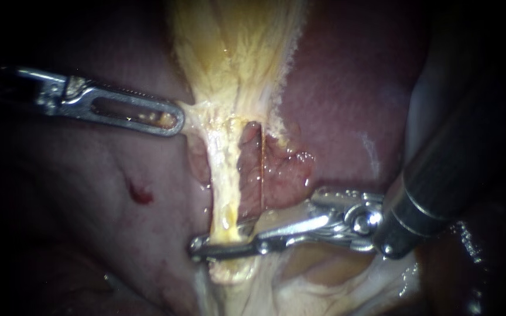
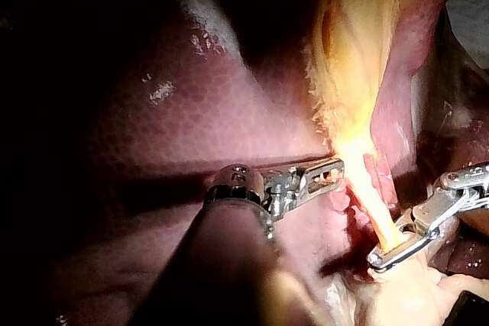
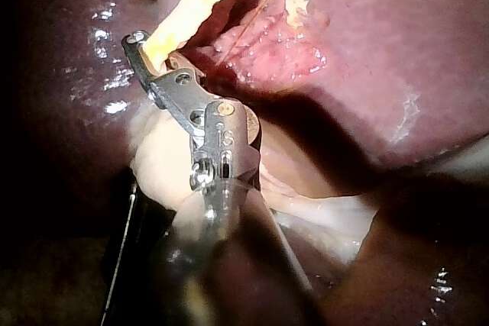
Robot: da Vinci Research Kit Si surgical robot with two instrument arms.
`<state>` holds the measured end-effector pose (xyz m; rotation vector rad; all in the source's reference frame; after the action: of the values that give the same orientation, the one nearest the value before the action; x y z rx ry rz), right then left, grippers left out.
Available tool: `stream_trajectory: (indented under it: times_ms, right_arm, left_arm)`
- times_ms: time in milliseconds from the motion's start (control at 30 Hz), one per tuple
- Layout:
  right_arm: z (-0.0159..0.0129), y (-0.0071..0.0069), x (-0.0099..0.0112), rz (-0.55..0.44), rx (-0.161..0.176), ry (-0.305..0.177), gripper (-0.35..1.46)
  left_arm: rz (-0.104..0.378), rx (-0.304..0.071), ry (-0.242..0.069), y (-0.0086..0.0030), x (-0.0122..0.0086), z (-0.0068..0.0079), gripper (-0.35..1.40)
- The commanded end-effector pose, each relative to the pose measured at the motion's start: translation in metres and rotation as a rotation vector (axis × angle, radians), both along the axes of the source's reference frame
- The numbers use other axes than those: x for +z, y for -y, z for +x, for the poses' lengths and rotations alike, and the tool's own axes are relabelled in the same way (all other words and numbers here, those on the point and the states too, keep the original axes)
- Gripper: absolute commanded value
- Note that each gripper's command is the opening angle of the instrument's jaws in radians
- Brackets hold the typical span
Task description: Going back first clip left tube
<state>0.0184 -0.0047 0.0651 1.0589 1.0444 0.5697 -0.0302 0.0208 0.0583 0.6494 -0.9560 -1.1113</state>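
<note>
We are at the withdrawal after clipping, judging by the task, but our right instrument (image 1: 201, 249) has not come off: its jaws stand narrow across the low end of the left tube (image 1: 225, 187), one in front and one behind, pressing it from both sides. The left tube is the pale yellow strand running down from the gallbladder (image 1: 235, 52), with a thinner tube (image 1: 261, 169) just beside it on the right and dark liver (image 1: 346, 88) on either side. We cannot make out a clip, since the jaws cover the spot where it would sit. Our left instrument (image 1: 171, 122) has its jaws closed on the gallbladder's edge near the neck, and the tissue is drawn taut toward it, which keeps the left tube stretched and open to view. The next move, as we judge it, calls for parting the right jaws enough to free the tube, then drawing the right instrument back along its own shaft line, toward the right. It should not be lifted or twisted, so nothing drags on the tube or on the thinner tube alongside. The left instrument should hold its pull steady meanwhile.
</note>
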Motion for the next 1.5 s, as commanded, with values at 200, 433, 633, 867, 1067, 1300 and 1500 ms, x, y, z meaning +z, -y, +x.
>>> stream_trajectory:
  times_ms: [200, 433, 633, 867, 1067, 1300, 1500]
  right_arm:
    - [0.0, 0.0, 0.0, 0.0, -0.001, -0.001, -0.35]
    - [0.0003, -0.0001, 0.0002, -0.032, 0.012, -0.055, 0.1]
    - [0.0014, -0.0003, 0.0006, -0.107, 0.051, -0.07, 0.46]
    - [0.0017, -0.0007, 0.0022, -0.221, 0.073, -0.086, 0.5]
    - [0.001, -0.0016, 0.0037, -0.265, 0.089, -0.084, 0.5]
    - [-0.0003, -0.0018, 0.004, -0.302, 0.095, -0.09, 0.5]
    - [-0.0023, -0.0017, 0.0035, -0.329, 0.091, -0.101, 0.5]
  left_arm:
    - [0.0, 0.0, 0.0, 0.0, 0.0, 0.0, -0.35]
    - [0.0, 0.0, 0.0, 0.0, 0.0, 0.0, -0.35]
    - [0.0, 0.0, 0.0, 0.0, 0.0, 0.0, -0.35]
    - [0.0, 0.0, 0.0, 0.0, 0.0, 0.0, -0.35]
    - [0.0, 0.0, 0.0, 0.0, 0.0, 0.0, -0.35]
    - [0.0, 0.0, 0.0, 0.0001, 0.0, 0.0, -0.35]
    - [0.0, 0.0, 0.0, 0.0001, 0.0, 0.0001, -0.35]
